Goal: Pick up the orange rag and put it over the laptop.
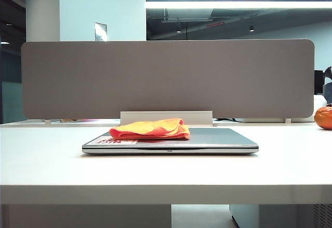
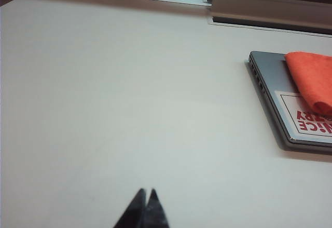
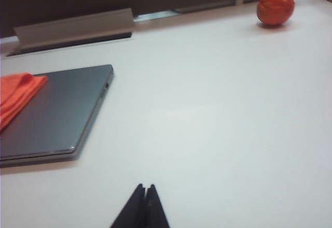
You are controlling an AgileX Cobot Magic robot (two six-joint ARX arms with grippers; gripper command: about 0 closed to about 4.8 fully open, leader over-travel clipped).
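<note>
Left gripper [image 2: 144,191]: I see its tips pressed together, holding nothing, over bare table [image 1: 46,155] at the laptop's 9 o'clock.
Orange rag [image 1: 150,129]: I see it draped on the lid's left half.
Laptop [image 1: 223,138]: closed, at table centre.
Right gripper [image 3: 145,187]: tips together, empty, at the laptop's 3 o'clock.
Orange ball [image 1: 323,117]: far right, at 3 o'clock.

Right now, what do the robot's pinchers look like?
Only the tips show. The left gripper ends in two thin black fingers tapering to sharp points, like a beak. The right gripper looks the same: black, smooth and pointed. No arm parts are visible in any view.
</note>
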